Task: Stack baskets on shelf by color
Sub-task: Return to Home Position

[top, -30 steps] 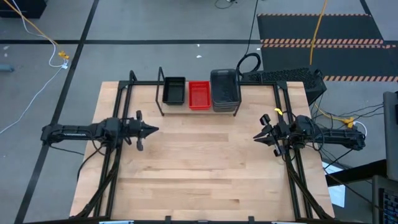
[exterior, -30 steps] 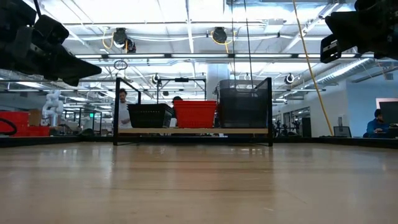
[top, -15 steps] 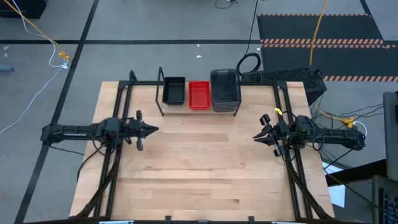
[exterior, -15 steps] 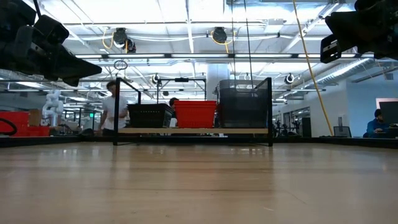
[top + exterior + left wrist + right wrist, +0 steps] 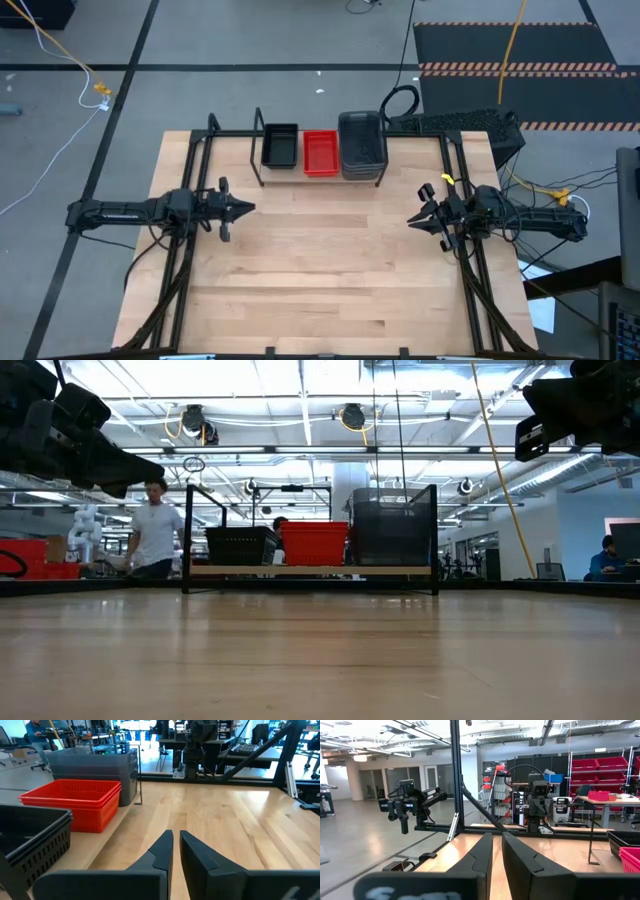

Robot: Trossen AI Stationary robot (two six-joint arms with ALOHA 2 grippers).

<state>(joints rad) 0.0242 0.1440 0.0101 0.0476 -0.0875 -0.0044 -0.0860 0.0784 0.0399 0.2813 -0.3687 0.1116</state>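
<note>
Shelf (image 5: pixel 310 571): stands along the far edge of the worktop (image 5: pixel 320 290), about midway between its far corners, and carries every basket in view.
Black baskets (image 5: pixel 280 146): nested into one pile at the shelf end toward the worktop's left edge.
Red baskets (image 5: pixel 320 154): nested in the middle bay, just beside the black pile.
Grey baskets (image 5: pixel 362 145): nested at the end toward the right edge; this pile stands tallest in the low view.
Why so placed: one colour per bay, each basket seated inside the one below, so the piles stay upright between the end posts. The number in each pile cannot be read for certain.
Left claw (image 5: pixel 246 208): over the left edge, about halfway along it, raised off the wood and pointing inward. Its fingers are drawn to a narrow slit with nothing between them.
Right claw (image 5: pixel 413 221): over the right edge, opposite the left one and facing it, likewise narrowed and empty.
Why so held: both arms sit well apart from the shelf, which looks like a parked pose.
Step in hand: no basket lies loose on the wood, so the sorting appears finished.
Room behind: a person (image 5: pixel 155 530) is beyond the far edge, clear of both arms.
</note>
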